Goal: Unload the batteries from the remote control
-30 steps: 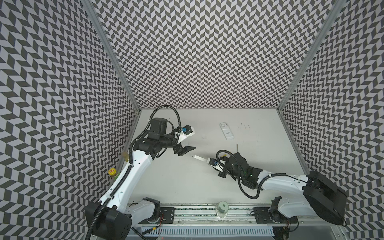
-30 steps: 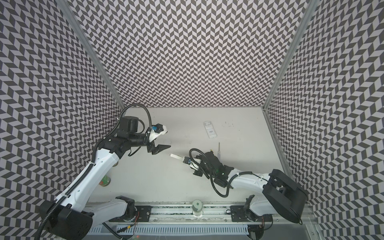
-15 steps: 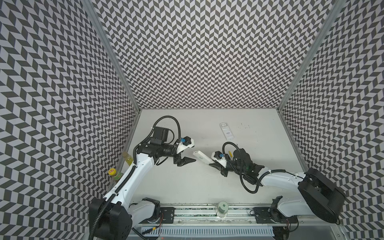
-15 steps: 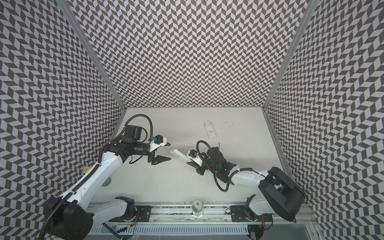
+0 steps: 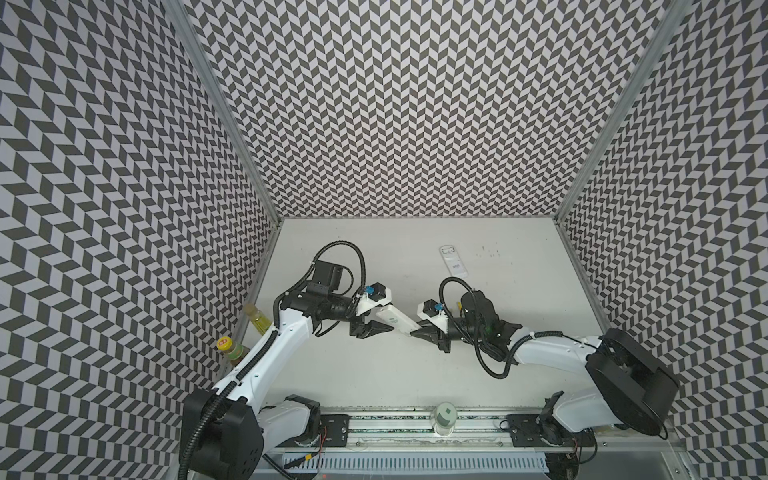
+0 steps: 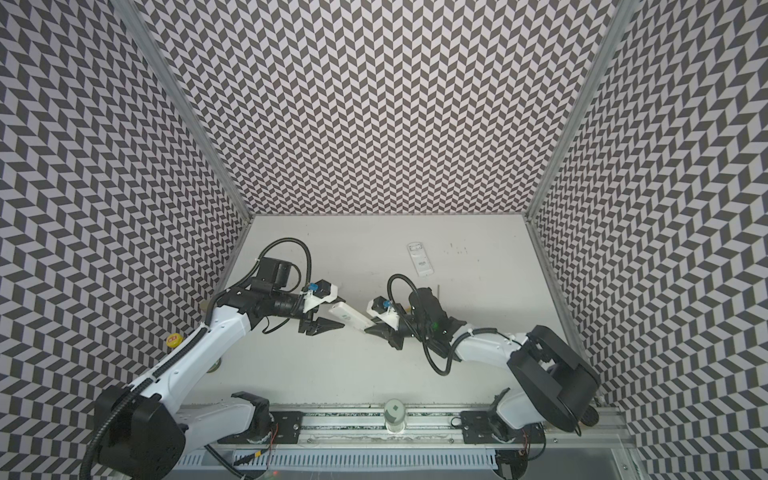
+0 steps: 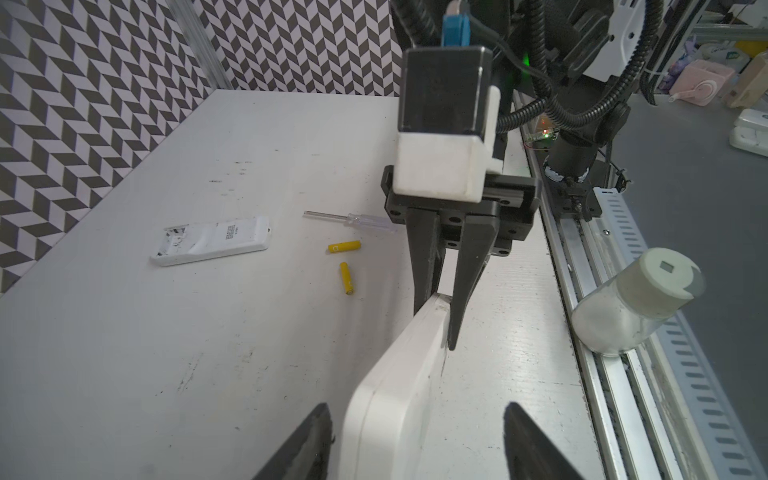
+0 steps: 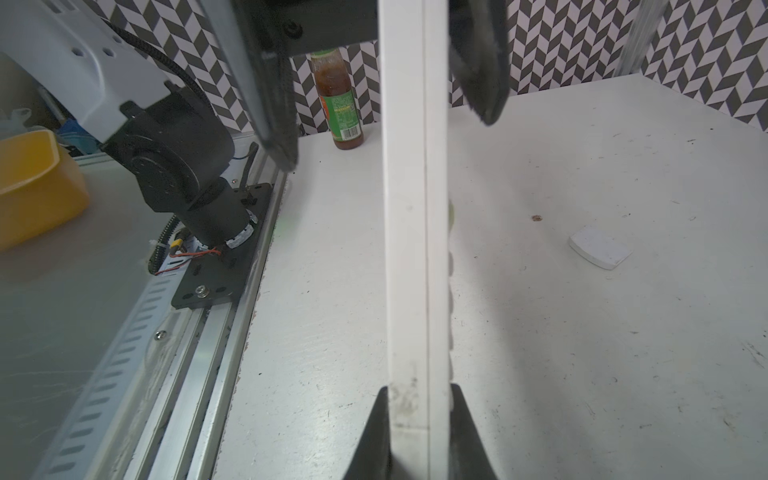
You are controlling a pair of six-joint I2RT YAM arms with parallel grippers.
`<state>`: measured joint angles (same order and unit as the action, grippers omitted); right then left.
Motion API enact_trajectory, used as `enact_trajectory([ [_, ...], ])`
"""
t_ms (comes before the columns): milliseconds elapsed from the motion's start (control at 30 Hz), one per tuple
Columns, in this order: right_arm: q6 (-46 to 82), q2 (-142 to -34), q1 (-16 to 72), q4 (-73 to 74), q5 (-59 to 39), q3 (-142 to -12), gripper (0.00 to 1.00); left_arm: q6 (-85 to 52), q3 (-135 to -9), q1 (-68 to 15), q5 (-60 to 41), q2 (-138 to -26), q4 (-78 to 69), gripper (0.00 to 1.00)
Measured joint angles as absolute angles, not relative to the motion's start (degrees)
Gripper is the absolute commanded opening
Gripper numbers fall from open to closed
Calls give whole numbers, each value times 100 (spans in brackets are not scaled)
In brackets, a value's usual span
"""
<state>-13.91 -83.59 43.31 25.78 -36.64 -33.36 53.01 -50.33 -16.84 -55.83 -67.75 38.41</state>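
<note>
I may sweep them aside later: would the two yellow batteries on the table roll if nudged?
Probably, if pushed sideways: the yellow batteries are smooth cylinders lying on their sides on the flat table. Pushed end-on, they would more likely slide. They look small, so probably light.

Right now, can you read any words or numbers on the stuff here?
Nothing can be read for sure.
Brown sauce bottle with green label: print and barcode, blurred.
White remote control lying flat: black sticker print, too small.
White remote control held in the air: green mark, no readable letters.
Yellow bottle cap: red mark, too small.
</note>
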Motion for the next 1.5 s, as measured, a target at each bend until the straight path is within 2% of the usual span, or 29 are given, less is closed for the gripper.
enact_trajectory([
  [267,-1363,-8377,4331,2600,-3863,-3371,0,5133,-4919,-1723,-5625,-6799,3581,32],
  [433,-1345,-8381,4331,2620,-3946,-3446,0,5052,-4871,-1721,-5675,-6792,3420,25],
  [533,-1374,-8449,4331,2628,-4003,-3446,2,5046,-4825,-1721,-5732,-6792,3450,16],
  [633,-1441,-8479,4318,2657,-4108,-3454,18,5041,-4799,-1721,-5846,-6790,3518,13],
  [767,-1291,-8517,4285,2794,-3951,-3468,53,5017,-4742,-1719,-5778,-6790,3476,6],
  [867,-1092,-8493,4241,3039,-3767,-3474,62,4958,-4742,-1717,-5673,-6788,3439,7],
  [1067,-386,-8042,3957,3826,-3310,-2963,67,4355,-4720,-1702,-5068,-6788,2989,5],
  [1167,148,-7920,3887,4101,-2954,-2797,67,3719,-4641,-1640,-4770,-6788,2532,7],
  [1233,545,-7920,3887,4143,-2672,-2794,66,3308,-4563,-1619,-4624,-6788,2250,7],
  [1333,1205,-7964,3889,4268,-2320,-2794,66,2696,-4491,-1581,-4425,-6792,1953,1],
  [1500,1892,-8447,3911,4491,-2171,-2941,67,1822,-4427,-1542,-3988,-6792,1518,0],
])
